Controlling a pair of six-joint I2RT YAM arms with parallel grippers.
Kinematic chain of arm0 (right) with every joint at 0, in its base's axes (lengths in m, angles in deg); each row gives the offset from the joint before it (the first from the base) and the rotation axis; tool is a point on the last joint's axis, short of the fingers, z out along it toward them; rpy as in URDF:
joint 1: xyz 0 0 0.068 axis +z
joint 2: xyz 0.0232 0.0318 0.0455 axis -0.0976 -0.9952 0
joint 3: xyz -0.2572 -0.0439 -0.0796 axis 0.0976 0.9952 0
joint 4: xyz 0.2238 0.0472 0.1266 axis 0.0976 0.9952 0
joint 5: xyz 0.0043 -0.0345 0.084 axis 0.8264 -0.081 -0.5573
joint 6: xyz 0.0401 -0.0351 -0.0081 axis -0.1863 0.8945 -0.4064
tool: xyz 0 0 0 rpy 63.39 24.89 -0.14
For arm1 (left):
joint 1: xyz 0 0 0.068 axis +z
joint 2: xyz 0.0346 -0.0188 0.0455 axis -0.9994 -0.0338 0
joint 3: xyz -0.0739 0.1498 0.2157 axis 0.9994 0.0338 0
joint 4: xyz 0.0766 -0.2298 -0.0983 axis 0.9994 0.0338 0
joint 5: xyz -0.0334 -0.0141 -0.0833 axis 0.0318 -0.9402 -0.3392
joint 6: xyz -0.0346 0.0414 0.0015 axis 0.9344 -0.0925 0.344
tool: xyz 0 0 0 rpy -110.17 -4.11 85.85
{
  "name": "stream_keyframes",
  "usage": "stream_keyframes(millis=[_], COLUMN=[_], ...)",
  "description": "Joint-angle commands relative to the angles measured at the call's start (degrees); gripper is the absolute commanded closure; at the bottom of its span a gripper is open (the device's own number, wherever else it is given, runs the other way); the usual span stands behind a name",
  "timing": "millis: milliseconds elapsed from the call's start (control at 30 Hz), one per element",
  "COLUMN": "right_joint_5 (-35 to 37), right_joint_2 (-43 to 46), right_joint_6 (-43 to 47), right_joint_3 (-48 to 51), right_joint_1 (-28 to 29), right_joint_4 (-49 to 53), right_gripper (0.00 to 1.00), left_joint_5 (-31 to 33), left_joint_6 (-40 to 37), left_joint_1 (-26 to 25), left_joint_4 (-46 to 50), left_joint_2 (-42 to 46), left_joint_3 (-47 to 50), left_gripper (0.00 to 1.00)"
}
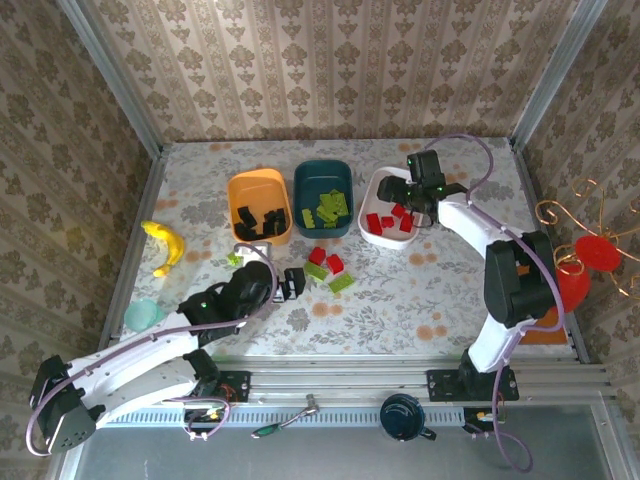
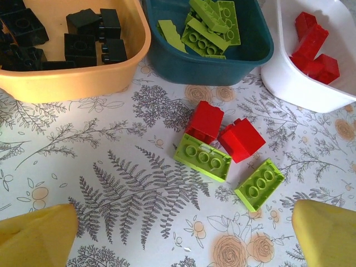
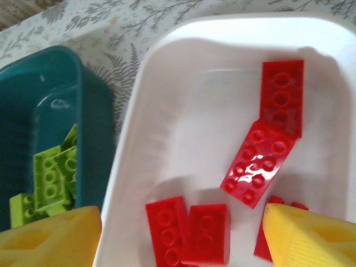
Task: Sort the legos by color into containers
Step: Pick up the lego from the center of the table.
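- Now, left fingers [image 2: 33, 236] spread wide above loose legos [image 2: 203, 157] on the counter [image 2: 111, 183].
- Right fingers [image 3: 311, 236] parted, empty, over white tub [image 3: 167, 111] of red bricks [image 3: 258, 161].

you are looking at three containers: one orange tub [image 2: 72, 89], one teal tub [image 2: 211, 69], one white tub [image 2: 300, 92]. four loose legos are lying on the table [image 2: 111, 183]: two loose red bricks [image 2: 204, 121] and two loose lime bricks [image 2: 203, 157]. the white tub is holding at least five sorted red bricks [image 3: 258, 164], one of them half hidden. the black bricks [image 2: 83, 47] and the sorted lime bricks [image 2: 208, 25] are overlapping too much for you to count. one banana [image 1: 165, 245] and one pale-green cup [image 1: 143, 314] are sitting there too.
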Motion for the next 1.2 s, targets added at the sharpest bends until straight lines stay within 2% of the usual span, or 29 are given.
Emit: stream_keyframes(millis=[0,233,333,433,900,1167], right_joint_5=[-0.7,2.5,3.7,7.4,9.7,8.9], right_joint_2=[6.5,16.0,15.1,11.6,-3.0,-6.4], right_joint_6=[2.0,5.5,7.2,10.2,16.3,16.1], right_joint_3=[2.3,16.9,19.8,19.1,11.2,10.9], right_joint_1=[3.8,18.6,24.4,28.2,33.9,34.8], right_joint_4=[1.9,1.6,1.4,3.1,6.4,6.9], right_gripper=[0.22,0.17,0.02,0.0,0.02,0.16], left_joint_5=[-0.2,0.0,0.1,-0.3,-1.8,-2.0], left_joint_6=[0.5,0.7,1.0,1.4,2.0,2.3], left_joint_1=[0.0,0.3,0.6,1.3,2.9,3.9], left_joint_4=[2.0,2.7,3.0,3.0,3.4,3.7], left_joint_2=[0.6,1.9,2.4,2.6,2.9,3.9], left_joint_3=[-0.2,0.8,1.3,1.6,2.3,3.2], left_gripper=[0.0,0.0,0.0,0.0,0.0,0.0])
